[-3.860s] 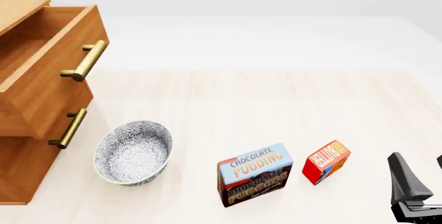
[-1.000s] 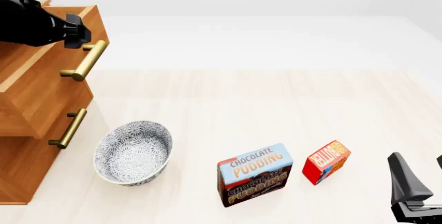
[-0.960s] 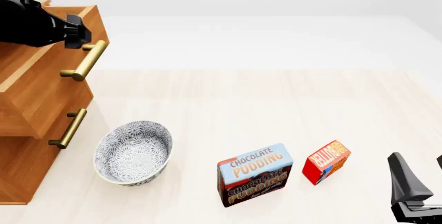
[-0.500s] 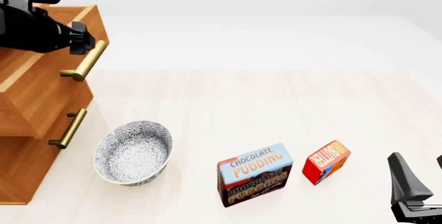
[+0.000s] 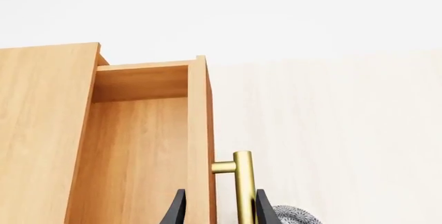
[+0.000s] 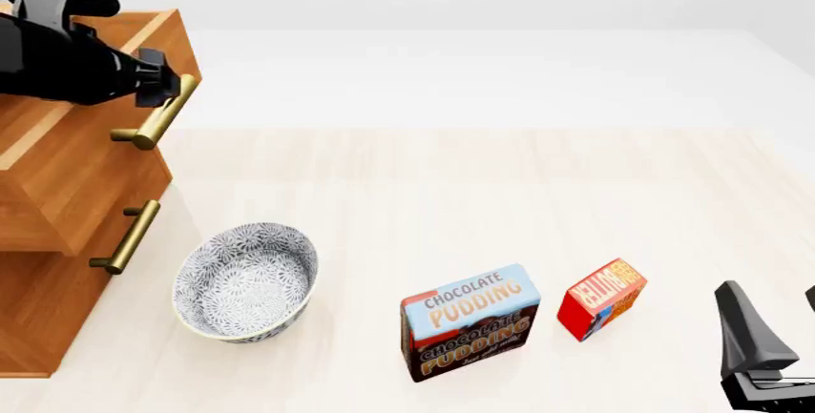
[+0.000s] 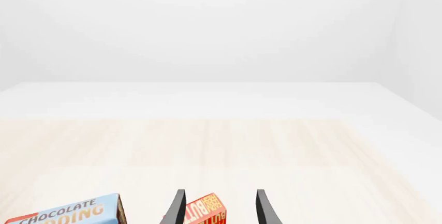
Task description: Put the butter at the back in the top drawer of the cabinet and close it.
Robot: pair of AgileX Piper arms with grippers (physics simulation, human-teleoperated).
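Note:
The butter (image 6: pixel 601 297), a small red box, stands on the table near the front, right of the pudding box. My right gripper (image 6: pixel 777 325) is open and low at the front right, a short way right of the butter. In the right wrist view the butter (image 7: pixel 207 214) shows between the open fingers (image 7: pixel 178 208) but farther off. The cabinet (image 6: pixel 52 241) stands at the left with its top drawer (image 6: pixel 90 136) pulled out. My left gripper (image 6: pixel 163 89) is open at that drawer's brass handle (image 5: pixel 243 188), its fingers (image 5: pixel 262 211) on either side of the bar and the drawer front.
A blue-and-brown Chocolate Pudding box (image 6: pixel 469 320) stands just left of the butter. A patterned bowl (image 6: pixel 246 279) sits in front of the cabinet, below the lower drawer's handle (image 6: pixel 128 237). The inside of the top drawer (image 5: pixel 138 151) shows bare wood.
The left arm has come into view at the top left and moved down and right onto the top drawer's handle. The right arm, butter and boxes have not moved.

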